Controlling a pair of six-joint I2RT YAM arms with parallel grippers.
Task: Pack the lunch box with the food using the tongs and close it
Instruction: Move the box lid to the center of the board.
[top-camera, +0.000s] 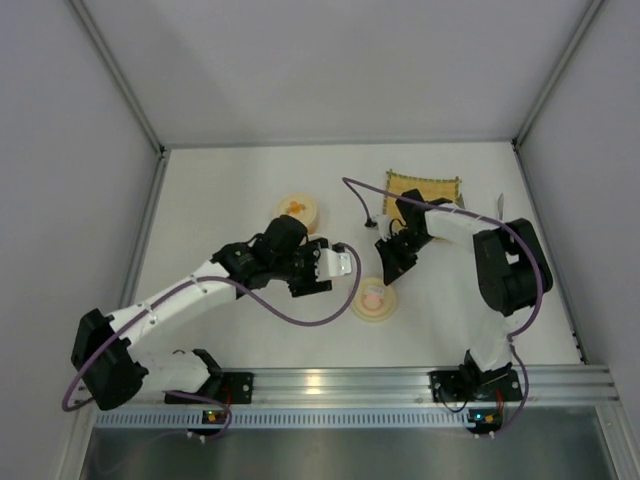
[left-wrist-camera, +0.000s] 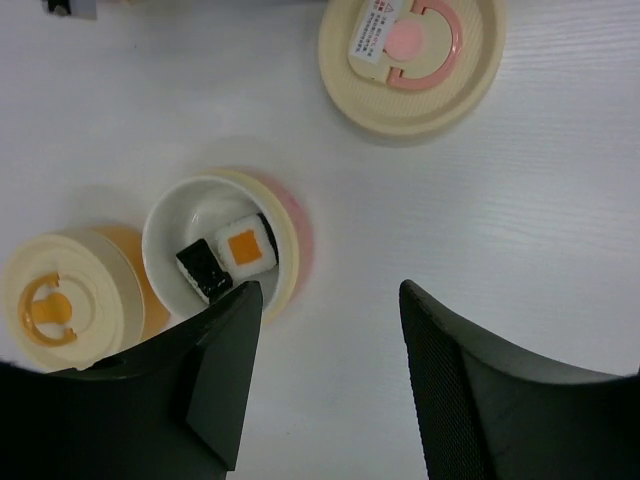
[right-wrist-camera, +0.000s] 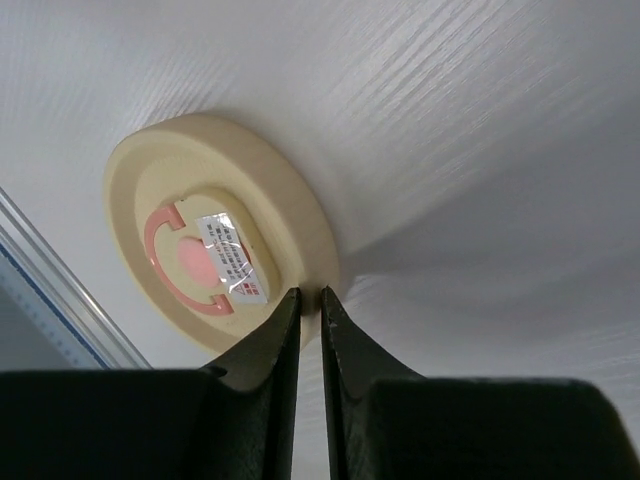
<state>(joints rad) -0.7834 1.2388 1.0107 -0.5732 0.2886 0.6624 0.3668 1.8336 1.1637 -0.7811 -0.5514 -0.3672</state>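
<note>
The pink-rimmed bowl of the lunch box holds two sushi rolls; the left arm hides it in the top view. My left gripper hangs open just in front of this bowl, empty, above the table. The other bowl stands beside it, its orange-print lid on. The pink-print lid lies flat between the arms. My right gripper is shut, its tips only touching this lid's rim. What looks like the slim grey tongs lies right of the mat.
The woven yellow bamboo mat lies at the back right, partly behind the right arm. A purple cable loops over the table's middle. An aluminium rail runs along the near edge, and grey walls close in the sides.
</note>
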